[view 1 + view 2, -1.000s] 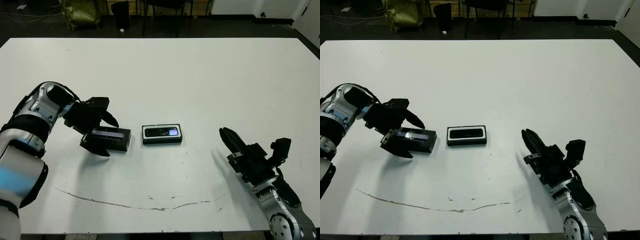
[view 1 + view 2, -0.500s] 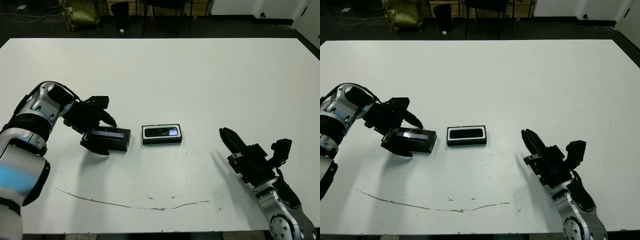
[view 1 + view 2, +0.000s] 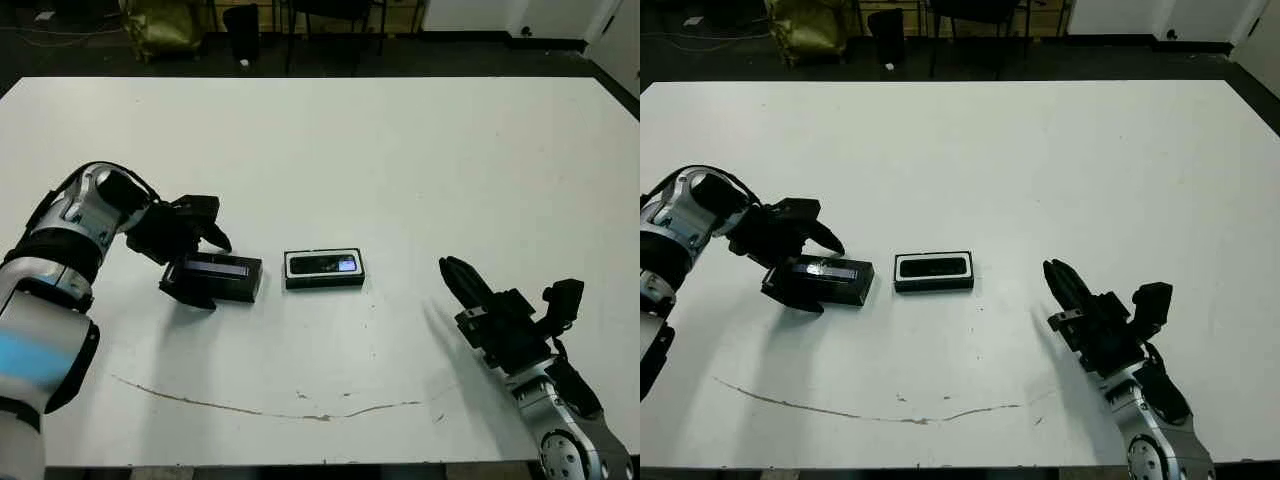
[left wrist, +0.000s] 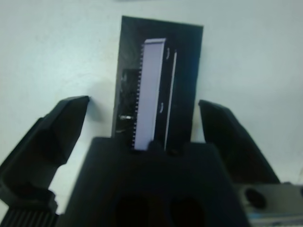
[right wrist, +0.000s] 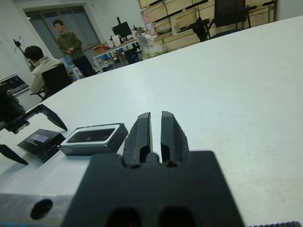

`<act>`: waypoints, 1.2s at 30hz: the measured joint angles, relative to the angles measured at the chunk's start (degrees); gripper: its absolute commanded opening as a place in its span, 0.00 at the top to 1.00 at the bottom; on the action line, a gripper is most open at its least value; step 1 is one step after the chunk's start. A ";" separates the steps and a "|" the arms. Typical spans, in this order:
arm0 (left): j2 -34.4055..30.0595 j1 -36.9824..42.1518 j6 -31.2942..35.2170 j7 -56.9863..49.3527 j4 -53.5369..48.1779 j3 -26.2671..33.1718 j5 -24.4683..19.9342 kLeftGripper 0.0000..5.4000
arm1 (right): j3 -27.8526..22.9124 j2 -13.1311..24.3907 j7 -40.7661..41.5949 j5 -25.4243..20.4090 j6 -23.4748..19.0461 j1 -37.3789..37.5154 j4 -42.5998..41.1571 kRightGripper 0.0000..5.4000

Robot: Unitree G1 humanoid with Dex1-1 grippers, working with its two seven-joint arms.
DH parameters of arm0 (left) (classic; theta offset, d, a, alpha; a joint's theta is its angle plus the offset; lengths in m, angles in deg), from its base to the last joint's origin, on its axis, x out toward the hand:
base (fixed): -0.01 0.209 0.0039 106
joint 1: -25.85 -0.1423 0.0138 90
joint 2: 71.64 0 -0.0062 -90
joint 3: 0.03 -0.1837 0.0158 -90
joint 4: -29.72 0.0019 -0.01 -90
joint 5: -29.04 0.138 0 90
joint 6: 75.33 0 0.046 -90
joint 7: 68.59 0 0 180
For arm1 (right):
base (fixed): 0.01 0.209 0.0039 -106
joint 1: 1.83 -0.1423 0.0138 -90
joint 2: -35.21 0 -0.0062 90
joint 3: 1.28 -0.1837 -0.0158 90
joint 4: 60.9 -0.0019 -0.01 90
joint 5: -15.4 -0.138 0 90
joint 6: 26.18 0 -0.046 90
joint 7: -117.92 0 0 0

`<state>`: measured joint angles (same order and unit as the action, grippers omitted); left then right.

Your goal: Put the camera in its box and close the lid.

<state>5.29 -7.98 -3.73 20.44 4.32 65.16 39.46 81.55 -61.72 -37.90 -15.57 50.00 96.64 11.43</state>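
The camera (image 3: 322,265) already lay inside the box (image 3: 324,281), near the middle of the white worktop (image 3: 400,150). The lid (image 3: 217,276) sat flat on the worktop just beside the box, on the robot's left. The left claw (image 3: 200,268) was spread wide around the lid, one finger on each side, and in the wrist view its fingers (image 4: 52,137) did not touch it (you could see white worktop in both gaps). The right claw (image 3: 1065,283) was pressed shut with nothing in it, well apart from the box on the robot's right.

The lid looked thin, stiff and light, and its dark sides looked smooth, so it might slip. I think the best place to take hold was across its two long edges, near the middle. Because it lay flat, the fingers would have to get very low, and a hard squeeze could make it pop out.

The box looked light too, so a bump from the lid could push it away or shake the camera. There was lots of open worktop all around, and every edge of the worktop was far off. The only tight spot was the small gap between lid and box.
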 measured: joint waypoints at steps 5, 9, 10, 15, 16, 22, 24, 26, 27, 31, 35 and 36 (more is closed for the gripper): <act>-0.04 -0.22 -0.72 0.50 0.09 0.32 0.29 0.00 | -0.04 0.04 0.13 -0.01 0.02 0.10 -0.01 1.00; -0.05 -0.09 0.96 0.66 0.48 0.27 0.73 0.00 | -0.08 0.04 0.06 -0.78 -0.21 0.13 -0.36 1.00; -0.05 0.03 1.66 0.76 0.61 0.24 0.86 0.00 | -0.11 0.04 0.12 -1.03 -0.21 0.13 -0.35 1.00; -0.06 0.24 2.18 0.51 0.44 -0.16 1.67 0.00 | -0.16 0.07 0.05 -1.06 -0.27 0.14 -0.34 1.00; -0.07 0.26 1.60 0.36 0.38 -0.35 1.89 0.00 | -0.16 0.09 -0.02 -1.02 -0.40 0.14 -0.39 1.00; -0.03 1.06 6.91 -0.63 0.44 -1.14 3.03 0.16 | -0.20 0.16 0.16 -1.11 -0.47 0.12 -0.20 1.00; 0.00 1.24 9.05 -1.15 0.48 -1.14 3.07 0.25 | -0.21 0.16 -0.04 -1.14 -0.78 0.13 -0.36 1.00; 0.00 1.20 9.38 -1.89 0.20 -1.14 3.13 0.33 | -0.21 0.16 -0.31 -1.17 -1.10 0.16 -0.74 1.00; -0.01 1.15 9.36 -2.19 -0.07 -1.13 3.16 0.37 | -0.22 0.16 -0.53 -1.17 -1.11 0.17 -1.00 1.00; -0.01 1.16 9.56 -2.42 -0.53 -1.26 3.48 0.52 | -0.21 0.16 -0.86 -1.16 -1.14 0.22 -1.38 1.00; 0.02 1.16 9.56 -2.26 -0.68 -1.47 3.48 0.57 | -0.21 0.16 -0.70 -1.18 -1.13 0.21 -0.94 1.00; 0.02 1.16 9.56 -2.26 -0.72 -1.54 3.48 0.57 | -0.21 0.16 -0.67 -1.16 -1.12 0.20 -0.94 1.00</act>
<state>5.31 -6.82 5.83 18.18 3.60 63.62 42.95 81.34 -61.56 -38.57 -16.73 48.88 96.84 10.49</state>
